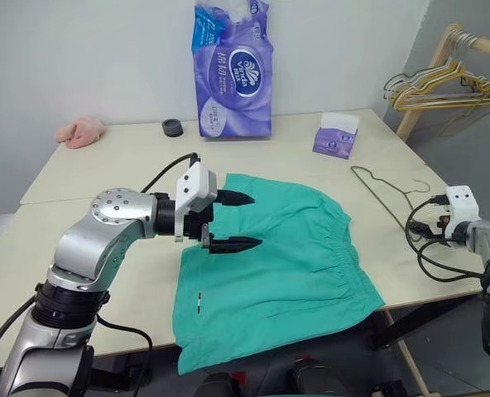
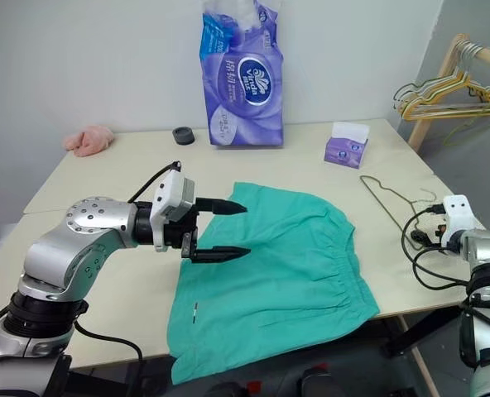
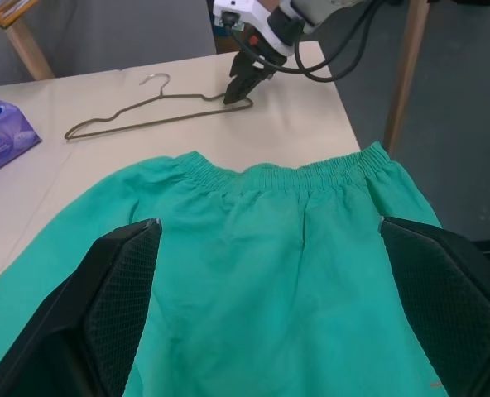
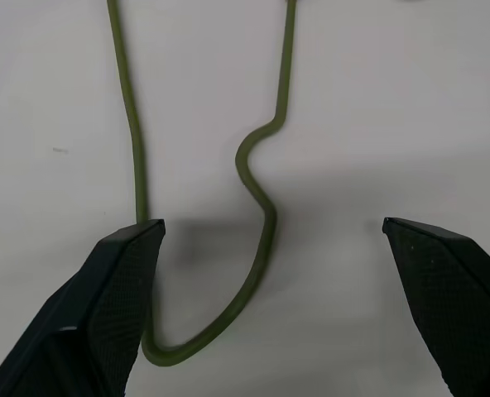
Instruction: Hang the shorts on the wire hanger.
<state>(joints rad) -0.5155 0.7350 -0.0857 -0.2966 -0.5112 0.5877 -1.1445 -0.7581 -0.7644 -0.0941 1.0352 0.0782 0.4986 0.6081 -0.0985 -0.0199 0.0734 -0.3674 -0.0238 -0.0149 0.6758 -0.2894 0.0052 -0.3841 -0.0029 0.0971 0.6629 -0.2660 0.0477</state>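
The teal-green shorts (image 1: pixel 270 265) lie spread flat on the table, elastic waistband toward the right edge. My left gripper (image 1: pixel 252 221) hovers open well above their left part, pointing right, with nothing between its fingers. In the left wrist view the shorts (image 3: pixel 295 265) spread out below the open fingers. The thin olive wire hanger (image 1: pixel 376 188) lies flat on the table just right of the shorts. My right gripper (image 4: pixel 271 225) stands open close over it, and the rounded shoulder end of the hanger (image 4: pixel 266 223) lies between its fingers. Its fingertips (image 3: pixel 241 87) reach down beside the wire.
A purple tissue pack (image 1: pixel 232 70) stands at the back, with a small purple tissue box (image 1: pixel 336 136), a black cap (image 1: pixel 172 127) and a pink cloth (image 1: pixel 79 131) nearby. A wooden rack with several yellowish hangers (image 1: pixel 444 83) stands beyond the right table edge.
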